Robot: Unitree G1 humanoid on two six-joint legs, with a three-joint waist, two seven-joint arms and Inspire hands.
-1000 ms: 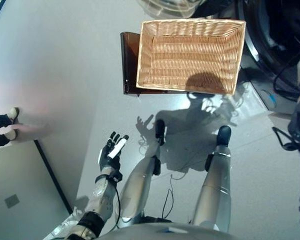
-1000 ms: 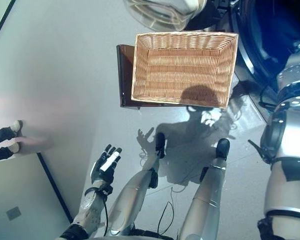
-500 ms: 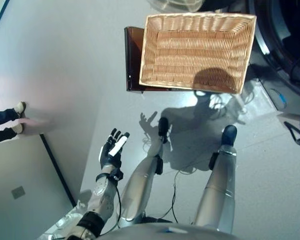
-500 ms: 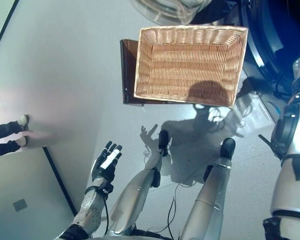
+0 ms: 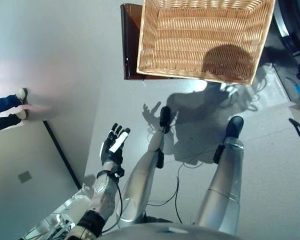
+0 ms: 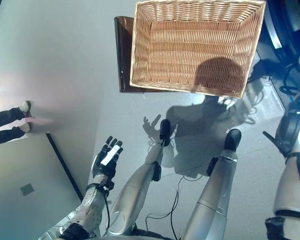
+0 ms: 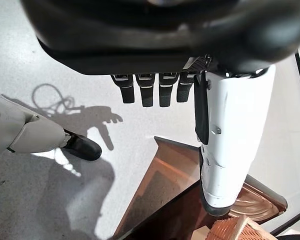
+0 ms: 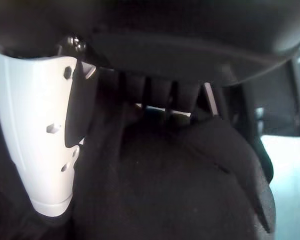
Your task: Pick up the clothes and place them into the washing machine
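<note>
The wicker basket (image 5: 190,40) sits on a dark brown stool (image 5: 130,45) ahead of me, and no clothes show inside it. Low on my left, my left hand (image 5: 112,147) hovers over the floor with straight fingers and holds nothing; its wrist view shows the white thumb (image 7: 230,145) above the stool (image 7: 180,200). My right hand (image 8: 40,135) shows only in its wrist view, thumb straight and fingers closed on the dark cloth (image 8: 190,190) it holds. The washing machine's dark opening (image 6: 285,25) lies at the upper right, where my right arm reaches.
A person's legs and shoes (image 5: 7,107) stand at the left edge. A dark strip (image 5: 62,155) runs across the grey floor beside my left arm.
The whole picture has shifted, so the basket sits higher and nearer the top edge. My left hand keeps its open pose. The right arm shows less in the left eye view.
</note>
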